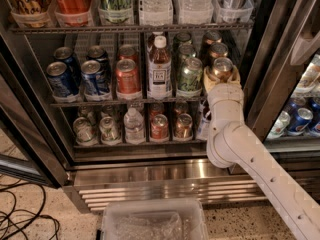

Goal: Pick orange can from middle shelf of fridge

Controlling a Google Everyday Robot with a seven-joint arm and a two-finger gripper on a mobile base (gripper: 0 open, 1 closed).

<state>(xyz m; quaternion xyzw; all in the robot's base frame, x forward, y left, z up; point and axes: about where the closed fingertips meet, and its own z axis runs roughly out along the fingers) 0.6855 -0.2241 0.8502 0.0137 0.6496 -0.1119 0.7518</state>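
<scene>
The fridge (150, 180) stands open in front of me. On the middle shelf (125, 103), the orange can (222, 67) is the front can of the right-most row, with two more coppery cans behind it. My gripper (221, 79) is at that can, with its pale fingers (208, 79) close against both sides of the can's lower body. The white arm comes up from the lower right. The can still stands at shelf level.
Left of the orange can stand a green can (190, 75), a tea bottle (159, 66), a red can (128, 78) and blue cans (60, 78). The fridge frame (260, 69) is close on the right. A clear plastic bin (152, 219) and cables (20, 219) lie on the floor.
</scene>
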